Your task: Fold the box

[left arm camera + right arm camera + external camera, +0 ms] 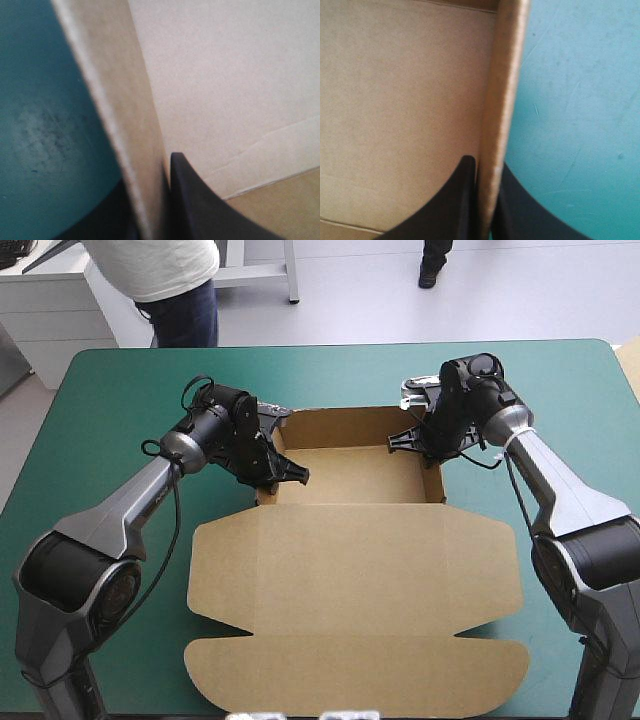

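Note:
The brown box point(350, 475) stands as an open tray with raised walls on the far half of the table. Its lid point(355, 590) lies flat toward the near edge. My left gripper point(272, 472) is shut on the box's left wall, near the front corner. In the left wrist view the wall point(125, 125) runs between the black fingers of that gripper point(150, 192), with the tray floor on one side. My right gripper point(425, 445) is shut on the right wall. In the right wrist view that wall point(502, 85) rises between the fingers of the right gripper point(487, 165).
The teal-green cover point(120, 410) shows on both sides of the box and lies just outside each held wall point(45, 125) point(575, 100). The flat lid reaches almost to the table's near edge. A sliver of pale board point(632, 362) shows at the table's right edge.

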